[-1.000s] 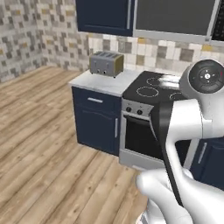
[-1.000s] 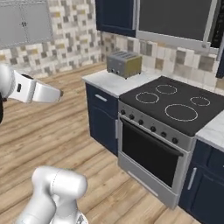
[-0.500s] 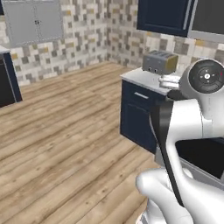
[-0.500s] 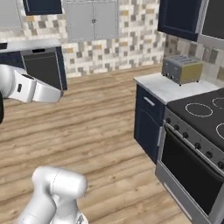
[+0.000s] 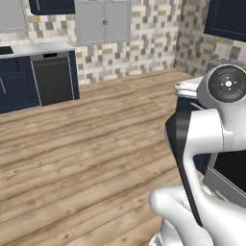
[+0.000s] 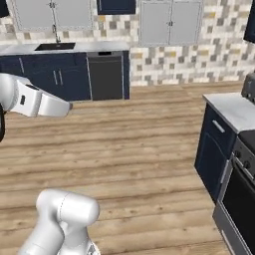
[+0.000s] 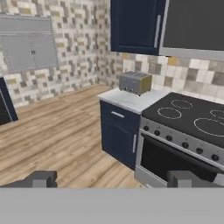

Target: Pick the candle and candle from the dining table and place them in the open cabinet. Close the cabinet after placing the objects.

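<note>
The candles and the dining table are out of view. My gripper is open, its two dark fingertips standing wide apart with nothing between them, and it points at a kitchen corner. There a navy wall cabinet with a long vertical silver handle hangs above a toaster, its door flat and shut. My white arm rises at the right of the left base view, and a white link of it crosses the left of the right base view.
A silver toaster stands on a white counter beside a black stovetop with an oven below. That navy counter unit is close on my right. Open wooden floor leads to a far dishwasher.
The whole scene has slid to the right in both base views as the base turned left; stove and toaster moved toward the right edge of those views and the far wall came in. The gripper stays open.
</note>
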